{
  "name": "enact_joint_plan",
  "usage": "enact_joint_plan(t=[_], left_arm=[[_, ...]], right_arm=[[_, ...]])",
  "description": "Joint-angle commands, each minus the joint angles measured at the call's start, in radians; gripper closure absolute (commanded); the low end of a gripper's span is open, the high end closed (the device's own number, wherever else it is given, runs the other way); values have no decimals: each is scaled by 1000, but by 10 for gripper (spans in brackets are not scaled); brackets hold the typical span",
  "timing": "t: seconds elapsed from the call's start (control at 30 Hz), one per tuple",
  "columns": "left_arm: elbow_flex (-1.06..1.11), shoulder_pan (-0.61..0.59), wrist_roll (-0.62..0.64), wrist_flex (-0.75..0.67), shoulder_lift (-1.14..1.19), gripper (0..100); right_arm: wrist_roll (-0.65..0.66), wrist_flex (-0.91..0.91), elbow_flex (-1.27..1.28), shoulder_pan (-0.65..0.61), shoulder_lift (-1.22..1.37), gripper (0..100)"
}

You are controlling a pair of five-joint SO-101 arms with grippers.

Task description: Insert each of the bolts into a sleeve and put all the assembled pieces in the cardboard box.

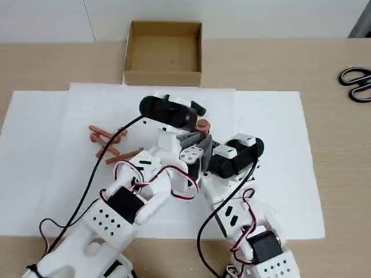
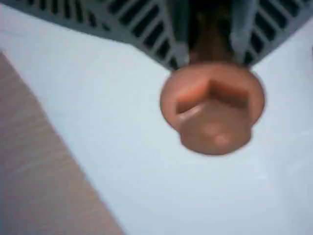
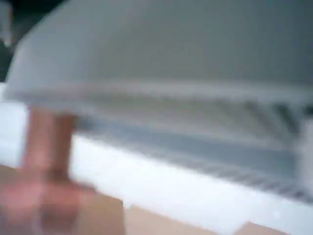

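Note:
My left gripper [image 2: 210, 49] is shut on a brown bolt [image 2: 212, 110], whose hexagonal flanged head points at the camera, above the white sheet. In the high view this bolt [image 1: 202, 124] sits at the middle of the sheet, where the left gripper [image 1: 196, 132] and the right gripper [image 1: 203, 145] meet tip to tip. The right wrist view has a blurred brown shaft [image 3: 46, 142] right beside a grey finger [image 3: 171, 73]. Several loose brown bolts and sleeves [image 1: 108, 142] lie on the sheet to the left. The cardboard box [image 1: 164, 72] stands open at the back.
A white sheet [image 1: 278, 127] covers the middle of the wooden table [image 1: 46, 63]. Black-handled scissors [image 1: 356, 81] lie at the far right edge. Both arms' cables [image 1: 93, 179] trail toward the front edge.

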Motion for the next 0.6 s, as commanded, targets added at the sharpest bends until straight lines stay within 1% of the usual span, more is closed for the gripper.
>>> enact_joint_plan(t=[0.0, 0.07, 0.13, 0.23, 0.33, 0.47, 0.57], left_arm=[[-35, 5, 0, 48, -18, 784], [-58, 8, 0, 74, -18, 758], [-120, 5, 0, 137, -18, 755], [-251, 2, 0, 276, -18, 754], [-383, -46, 0, 420, -18, 754], [-532, -224, 0, 600, -18, 754], [-605, -405, -6, 727, -18, 754]], right_arm=[[-8, -24, -12, -1, -24, 995], [-8, -24, -12, -1, -24, 995], [-8, -24, -12, -1, -24, 995], [-8, -24, -12, -1, -24, 995], [-8, -24, -12, 1, -22, 995], [-3, -24, -15, 4, -16, 995], [-2, -24, -18, 79, -16, 995]])
